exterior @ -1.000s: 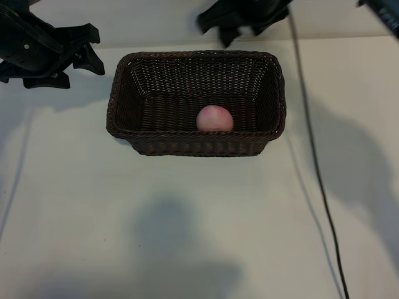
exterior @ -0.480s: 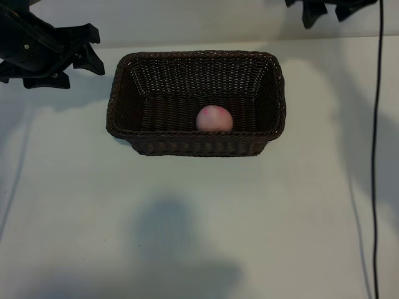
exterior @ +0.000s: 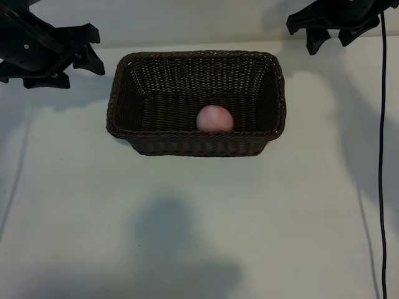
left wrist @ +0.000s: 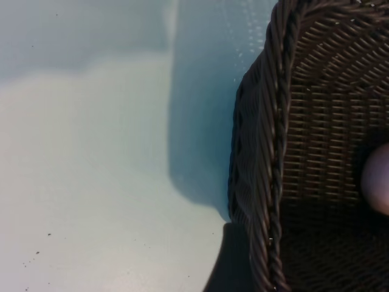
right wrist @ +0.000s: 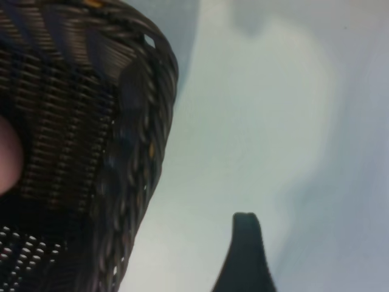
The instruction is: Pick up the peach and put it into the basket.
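Observation:
The peach (exterior: 214,118), pale pink with a red blush, lies inside the dark brown wicker basket (exterior: 118,106), against its near wall. No gripper touches it. My left gripper (exterior: 96,48) hangs open off the basket's far left corner, holding nothing. My right gripper (exterior: 328,41) is open and empty beyond the far right corner. In the left wrist view the braided basket rim (left wrist: 276,152) runs past one dark finger (left wrist: 234,264), and the peach (left wrist: 378,179) shows at the frame's edge. The right wrist view shows the basket corner (right wrist: 130,152), a sliver of peach (right wrist: 7,158) and one finger (right wrist: 246,255).
A black cable (exterior: 381,162) hangs down the right side of the white table (exterior: 199,218). Soft shadows lie on the table in front of the basket.
The right gripper has swung from over the basket's far rim out to the far right corner. The cable shifted right with it. The left arm, peach and basket stayed still.

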Robot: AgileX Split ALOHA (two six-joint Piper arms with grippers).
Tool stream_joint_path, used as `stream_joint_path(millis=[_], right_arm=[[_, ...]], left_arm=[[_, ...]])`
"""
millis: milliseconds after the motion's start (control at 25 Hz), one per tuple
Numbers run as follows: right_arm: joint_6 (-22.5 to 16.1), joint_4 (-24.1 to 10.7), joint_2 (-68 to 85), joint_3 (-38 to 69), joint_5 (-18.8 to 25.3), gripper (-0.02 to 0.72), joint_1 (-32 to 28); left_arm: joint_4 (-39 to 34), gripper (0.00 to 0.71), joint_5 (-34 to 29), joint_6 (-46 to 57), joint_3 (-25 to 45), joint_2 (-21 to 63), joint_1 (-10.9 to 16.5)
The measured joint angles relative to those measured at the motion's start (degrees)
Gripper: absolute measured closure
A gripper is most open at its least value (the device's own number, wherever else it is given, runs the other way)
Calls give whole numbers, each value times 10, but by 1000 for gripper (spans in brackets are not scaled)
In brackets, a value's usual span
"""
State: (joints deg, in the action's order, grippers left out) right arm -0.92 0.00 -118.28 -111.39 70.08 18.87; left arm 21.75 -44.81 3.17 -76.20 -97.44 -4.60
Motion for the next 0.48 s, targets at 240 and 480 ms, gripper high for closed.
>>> stream_joint_path(millis=[240,480], right_arm=[[0,-4,0,0,0,161,0],[0,-4,0,0,0,161,0]], left_arm=[[0,119,0,0,0,0,0],[0,119,0,0,0,0,0]])
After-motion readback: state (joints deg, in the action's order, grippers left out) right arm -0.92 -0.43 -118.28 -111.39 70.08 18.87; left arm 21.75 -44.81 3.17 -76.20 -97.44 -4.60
